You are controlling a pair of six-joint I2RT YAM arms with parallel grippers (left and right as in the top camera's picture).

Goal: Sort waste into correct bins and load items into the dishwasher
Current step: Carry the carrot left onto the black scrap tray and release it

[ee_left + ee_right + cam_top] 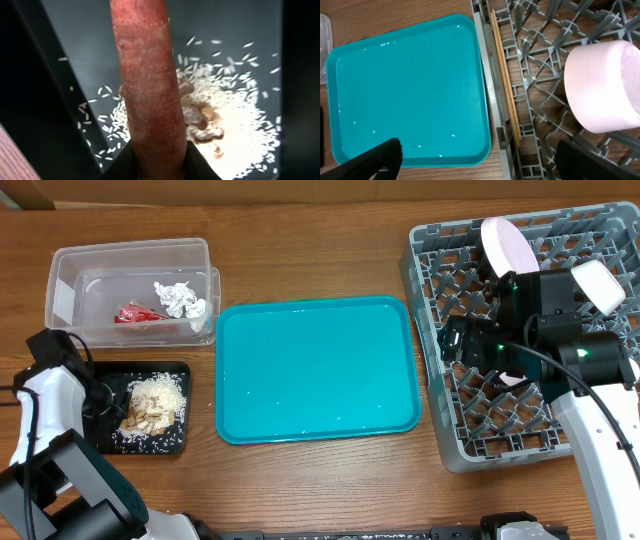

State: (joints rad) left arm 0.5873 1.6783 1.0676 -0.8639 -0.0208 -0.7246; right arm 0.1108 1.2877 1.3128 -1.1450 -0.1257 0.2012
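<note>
- My left gripper [160, 161] is clamped on the carrot piece [147, 75]. It's hanging over the black tray [240, 30] left of the teal tray [315, 370], above the food scraps [235, 125].
- My right gripper [482, 165] is spread wide with nothing in it, over the dish rack [540, 75] right of the teal tray.
- The chopsticks [505, 85] lie along the rack edge nearest the teal tray, and the white cup [605, 85] sits farther in.

Wood table [300, 210]: clear tub [70, 265], black tray [187, 412], teal tray [315, 370], rack [420, 290]
</note>
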